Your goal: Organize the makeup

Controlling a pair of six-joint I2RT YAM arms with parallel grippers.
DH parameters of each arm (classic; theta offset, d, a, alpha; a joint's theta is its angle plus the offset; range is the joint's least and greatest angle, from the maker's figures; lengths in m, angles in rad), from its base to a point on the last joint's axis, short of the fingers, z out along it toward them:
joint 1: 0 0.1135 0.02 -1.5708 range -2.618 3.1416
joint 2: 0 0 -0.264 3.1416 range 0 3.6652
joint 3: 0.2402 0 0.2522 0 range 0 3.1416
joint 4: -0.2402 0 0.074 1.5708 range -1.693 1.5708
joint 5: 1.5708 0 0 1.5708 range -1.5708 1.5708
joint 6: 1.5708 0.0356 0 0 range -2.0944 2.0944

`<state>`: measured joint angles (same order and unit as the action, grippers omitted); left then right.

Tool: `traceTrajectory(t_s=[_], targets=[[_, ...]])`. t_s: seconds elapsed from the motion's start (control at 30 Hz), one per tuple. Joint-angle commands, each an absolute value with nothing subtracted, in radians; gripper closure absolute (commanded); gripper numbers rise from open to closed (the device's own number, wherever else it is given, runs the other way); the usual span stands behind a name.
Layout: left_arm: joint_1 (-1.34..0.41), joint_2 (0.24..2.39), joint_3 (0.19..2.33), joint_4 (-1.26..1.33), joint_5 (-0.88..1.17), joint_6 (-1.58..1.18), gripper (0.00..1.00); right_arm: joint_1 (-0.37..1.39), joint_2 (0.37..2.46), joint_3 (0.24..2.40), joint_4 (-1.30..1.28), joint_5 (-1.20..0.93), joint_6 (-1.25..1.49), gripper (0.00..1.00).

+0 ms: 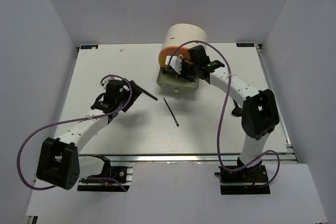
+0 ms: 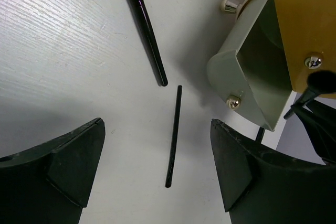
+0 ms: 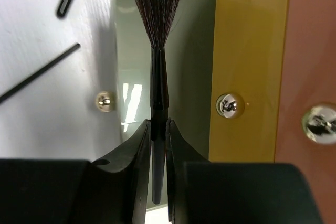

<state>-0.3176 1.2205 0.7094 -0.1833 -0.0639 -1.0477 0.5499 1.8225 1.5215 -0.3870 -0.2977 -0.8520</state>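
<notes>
My right gripper [image 3: 158, 124] is shut on the handle of a black brush [image 3: 156, 14], whose flared head points into the open grey drawer [image 3: 194, 51] of the cream case [image 1: 184, 38]. From above, this gripper [image 1: 181, 67] hangs over that drawer [image 1: 177, 83]. A slim black stick [image 1: 170, 112] lies on the table in front of the case, and a thicker black stick [image 1: 146, 93] lies to its left. My left gripper [image 2: 156, 125] is open with nothing in it, and the slim stick [image 2: 174, 135] shows between its fingers on the table below.
The case has orange-yellow drawer fronts [image 3: 247, 66] with small metal knobs [image 3: 229, 104]. White walls enclose the table [image 1: 105, 72] on three sides. The right arm's purple cable [image 1: 224, 114] loops over the table's right side.
</notes>
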Motion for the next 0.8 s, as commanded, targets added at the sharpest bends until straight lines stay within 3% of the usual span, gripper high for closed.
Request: traceTrajectory(t_s=[0.0,0.1,0.2,0.3,0.47,0.77], targets=[[-0.313,1.232,0.716,-0.155,-0.040,-1.058,0.10,0.551,1.848,1.571,-0.364,-0.241,-0.929,0.84],[-0.313,1.262,0.730,-0.138,-0.034,-1.069,0.12,0.551,1.882,1.574,-0.359,-0.216,-0.927,0.63],[-0.313,1.319,0.765,-0.135,-0.031,-1.083,0.14,0.551,1.888,1.574,-0.356,-0.210,-0.901,0.55],[-0.313,1.397,0.828,-0.172,-0.034,-1.104,0.18,0.549,1.873,1.589,-0.351,-0.216,-0.853,0.54],[-0.313,1.566,0.975,-0.308,-0.008,-1.134,0.37,0.526,1.770,1.586,-0.333,-0.258,-0.729,0.54],[-0.313,1.894,1.385,-0.701,-0.086,-1.118,0.31,0.431,1.487,1.250,-0.135,-0.304,-0.535,0.52]])
